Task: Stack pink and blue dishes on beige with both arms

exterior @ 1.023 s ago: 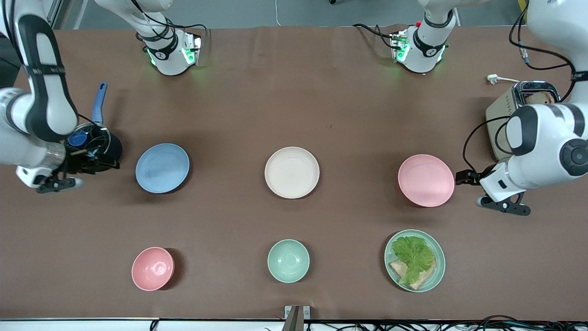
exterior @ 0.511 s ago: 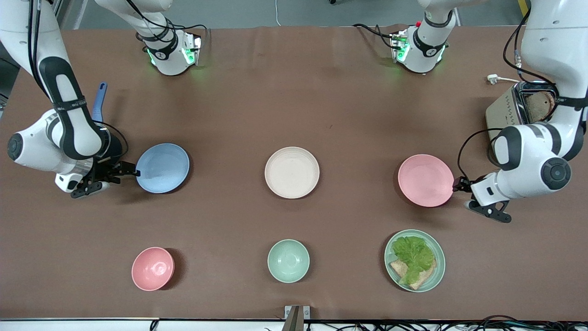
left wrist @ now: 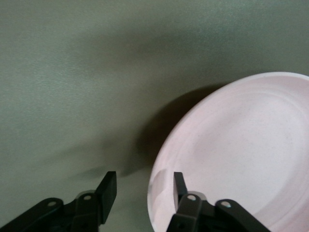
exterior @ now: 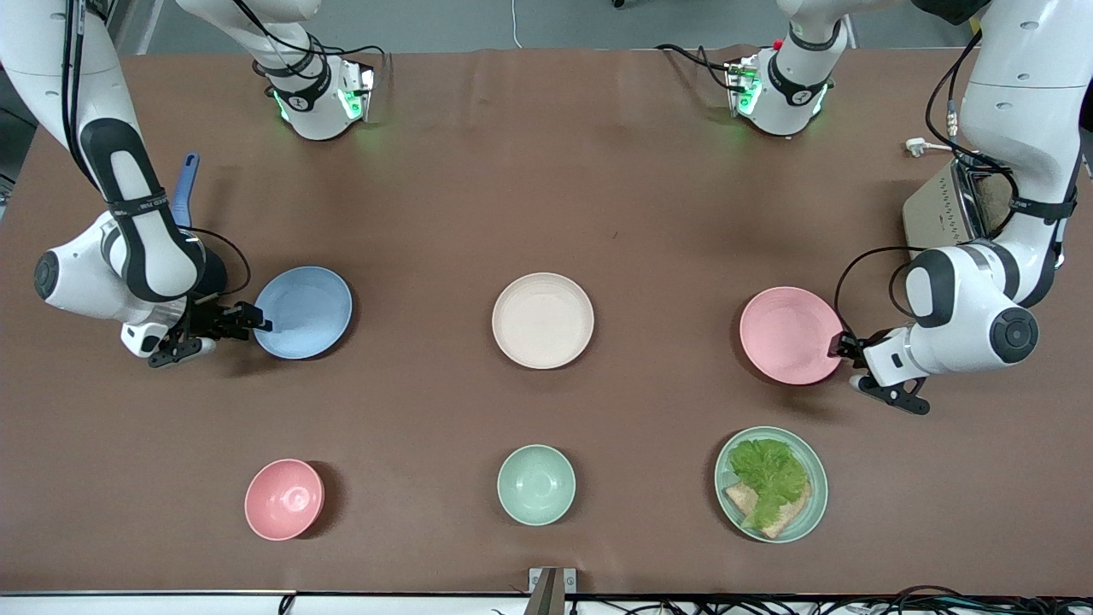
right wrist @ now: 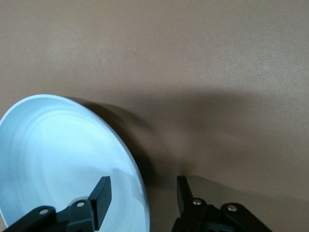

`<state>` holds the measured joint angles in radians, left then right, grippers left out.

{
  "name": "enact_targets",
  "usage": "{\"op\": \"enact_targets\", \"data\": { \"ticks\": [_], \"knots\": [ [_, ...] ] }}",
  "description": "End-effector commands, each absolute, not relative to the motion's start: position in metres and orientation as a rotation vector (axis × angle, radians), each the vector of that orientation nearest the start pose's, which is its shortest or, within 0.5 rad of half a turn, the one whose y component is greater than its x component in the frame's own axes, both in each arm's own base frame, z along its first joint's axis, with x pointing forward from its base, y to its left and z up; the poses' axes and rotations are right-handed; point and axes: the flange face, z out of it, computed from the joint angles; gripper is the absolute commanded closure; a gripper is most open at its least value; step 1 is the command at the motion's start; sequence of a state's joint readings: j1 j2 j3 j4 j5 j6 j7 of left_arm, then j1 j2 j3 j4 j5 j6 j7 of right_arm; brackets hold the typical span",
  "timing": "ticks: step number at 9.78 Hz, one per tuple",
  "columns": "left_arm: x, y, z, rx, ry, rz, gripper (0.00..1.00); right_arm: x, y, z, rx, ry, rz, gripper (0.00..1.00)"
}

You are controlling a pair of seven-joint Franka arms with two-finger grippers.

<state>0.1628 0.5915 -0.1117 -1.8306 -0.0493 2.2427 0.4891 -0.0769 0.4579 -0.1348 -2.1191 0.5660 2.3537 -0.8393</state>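
Note:
The pale blue plate (exterior: 302, 312) lies toward the right arm's end of the table, the beige plate (exterior: 542, 320) at the middle, and the pale pink plate (exterior: 791, 335) toward the left arm's end. My right gripper (exterior: 259, 325) is open at the blue plate's outer edge. In the right wrist view one finger is over the blue plate (right wrist: 58, 154) and one is outside its rim, the right gripper (right wrist: 142, 186) straddling it. My left gripper (exterior: 840, 346) is open likewise at the pink plate's outer edge. In the left wrist view the left gripper (left wrist: 144, 180) straddles the rim of the pink plate (left wrist: 241, 150).
Near the front camera sit a small pink bowl (exterior: 284, 500), a mint-green bowl (exterior: 536, 484) and a mint-green plate with lettuce and bread (exterior: 771, 483). A toaster (exterior: 948, 209) stands by the left arm. A blue handle (exterior: 184, 192) shows by the right arm.
Both arms have swung inward and lowered toward their plates. Each gripper has gone from standing clear of its plate to straddling the rim. The plates have not moved.

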Motion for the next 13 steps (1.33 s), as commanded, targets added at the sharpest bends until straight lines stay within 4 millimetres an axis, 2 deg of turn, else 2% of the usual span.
{"op": "enact_targets", "data": {
  "ticks": [1, 2, 3, 4, 5, 6, 7, 8, 9, 11, 12, 13],
  "knots": [
    [0.62, 0.029, 0.178, -3.246, 0.643, 0.25, 0.73, 0.536, -0.108, 0.173, -2.76, -0.259, 0.03, 0.76],
    [0.62, 0.028, 0.178, -3.27, 0.616, 0.246, 0.87, 0.537, -0.108, 0.174, -2.758, -0.244, 0.032, 0.98],
    [0.619, 0.026, 0.179, -3.283, 0.607, 0.247, 0.99, 0.537, -0.108, 0.175, -2.755, -0.243, 0.034, 1.0],
    [0.62, 0.027, 0.184, -3.283, 0.606, 0.237, 1.0, 0.538, -0.108, 0.177, -2.747, -0.239, 0.041, 1.0],
    [0.624, 0.032, 0.2, -3.28, 0.602, 0.204, 1.0, 0.54, -0.108, 0.187, -2.716, -0.235, 0.059, 1.0],
    [0.625, 0.026, 0.224, -3.305, 0.593, 0.23, 1.0, 0.546, -0.117, 0.209, -2.688, -0.194, 0.073, 1.0],
    [0.625, -0.008, 0.252, -3.37, 0.542, 0.278, 1.0, 0.554, -0.123, 0.238, -2.657, -0.17, 0.095, 1.0],
    [0.626, -0.048, 0.279, -3.403, 0.402, 0.303, 1.0, 0.564, -0.128, 0.27, -2.629, -0.137, 0.116, 1.0],
    [0.621, -0.1, 0.293, -3.427, 0.312, 0.329, 1.0, 0.573, -0.127, 0.296, -2.629, -0.104, 0.158, 1.0],
    [0.603, -0.191, 0.303, -3.412, 0.188, 0.382, 1.0, 0.591, -0.112, 0.35, -2.651, -0.016, 0.257, 1.0],
    [0.585, -0.242, 0.297, -3.355, 0.158, 0.383, 1.0, 0.599, -0.098, 0.37, -2.65, 0.018, 0.283, 1.0],
    [0.577, -0.271, 0.285, -3.35, 0.093, 0.347, 1.0, 0.605, -0.081, 0.382, -2.652, 0.065, 0.313, 1.0]
  ]
}}
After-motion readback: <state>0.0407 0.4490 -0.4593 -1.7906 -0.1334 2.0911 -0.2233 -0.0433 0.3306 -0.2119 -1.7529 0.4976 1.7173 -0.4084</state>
